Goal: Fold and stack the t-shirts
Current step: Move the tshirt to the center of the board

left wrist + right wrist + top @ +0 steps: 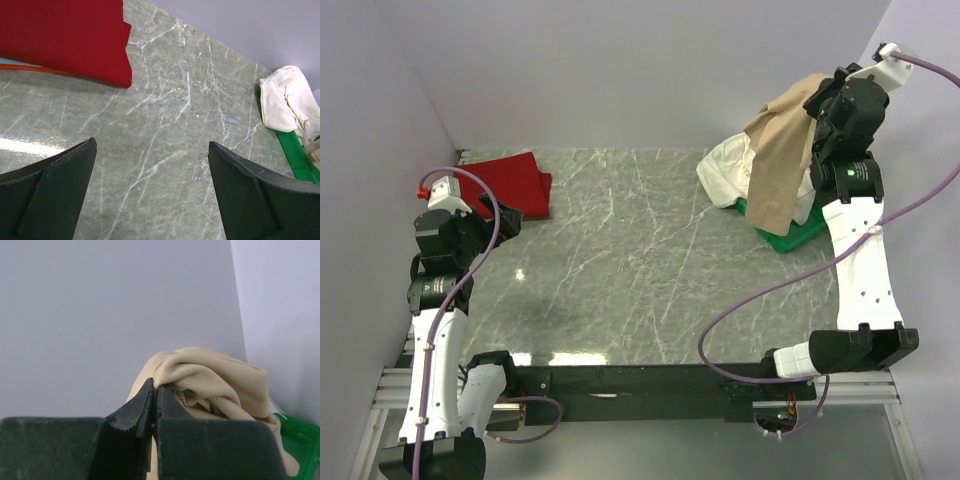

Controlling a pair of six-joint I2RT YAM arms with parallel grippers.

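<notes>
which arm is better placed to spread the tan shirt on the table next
Right, probably. The right gripper is shut on the tan shirt, which hangs above the green tray. The left gripper is open and empty, near the red shirt.

Tan t-shirt (780, 170) above green tray (792, 240)
</notes>
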